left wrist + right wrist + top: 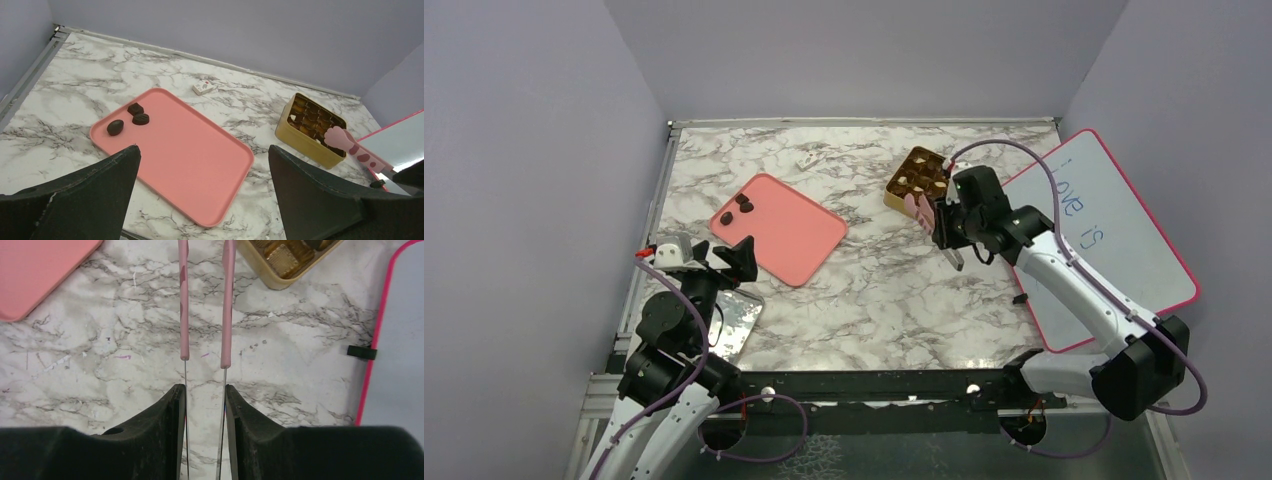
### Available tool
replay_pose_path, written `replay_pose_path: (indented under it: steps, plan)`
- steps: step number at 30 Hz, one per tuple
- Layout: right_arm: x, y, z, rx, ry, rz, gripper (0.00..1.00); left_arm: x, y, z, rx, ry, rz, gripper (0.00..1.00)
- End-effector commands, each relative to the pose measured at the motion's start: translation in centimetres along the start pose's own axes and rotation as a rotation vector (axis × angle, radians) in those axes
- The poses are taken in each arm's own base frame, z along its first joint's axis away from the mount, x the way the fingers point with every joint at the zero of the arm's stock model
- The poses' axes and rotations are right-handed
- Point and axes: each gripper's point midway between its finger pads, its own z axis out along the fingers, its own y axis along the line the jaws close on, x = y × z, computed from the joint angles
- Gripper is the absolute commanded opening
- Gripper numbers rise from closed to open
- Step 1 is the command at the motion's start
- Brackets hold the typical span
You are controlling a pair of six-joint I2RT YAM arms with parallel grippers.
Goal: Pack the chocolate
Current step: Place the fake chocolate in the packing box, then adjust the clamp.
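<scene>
Three dark chocolate pieces [135,108] [742,206] lie at the left corner of the pink tray [190,150] [789,235]. The gold box [919,178] [305,142] holds several more in its compartments. My right gripper [946,225] [205,387] is partly open around the pink tweezers [184,300] [340,137]. Their two arms stand apart, and their paw-shaped tip hangs at the box's near edge. The tips run out of the right wrist view. My left gripper [204,150] [709,255] is open and empty, near the tray's front-left edge.
A pink-framed whiteboard [1104,230] [400,340] lies at the right, with a small black clip [361,352] by its edge. A small white card [204,88] sits behind the tray. A shiny metal plate [739,320] lies by the left arm. Walls close three sides.
</scene>
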Motion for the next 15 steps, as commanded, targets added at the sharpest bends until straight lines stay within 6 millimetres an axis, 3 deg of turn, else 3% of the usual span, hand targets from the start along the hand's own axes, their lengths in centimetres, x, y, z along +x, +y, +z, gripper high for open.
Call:
replay_pose_path:
  steps: [1,10,15]
  plan:
    - [0.9,3.3,0.3,-0.102,-0.015,0.0,0.37,-0.6,-0.6,0.1,0.026,-0.019,0.0,0.99]
    - [4.2,7.6,2.6,-0.138,0.002,-0.061,0.38,-0.7,-0.5,0.0,0.024,-0.025,-0.006,0.99]
    - [7.4,7.9,5.4,-0.054,0.05,-0.128,0.38,-0.6,-0.6,0.0,0.03,-0.019,-0.006,0.99]
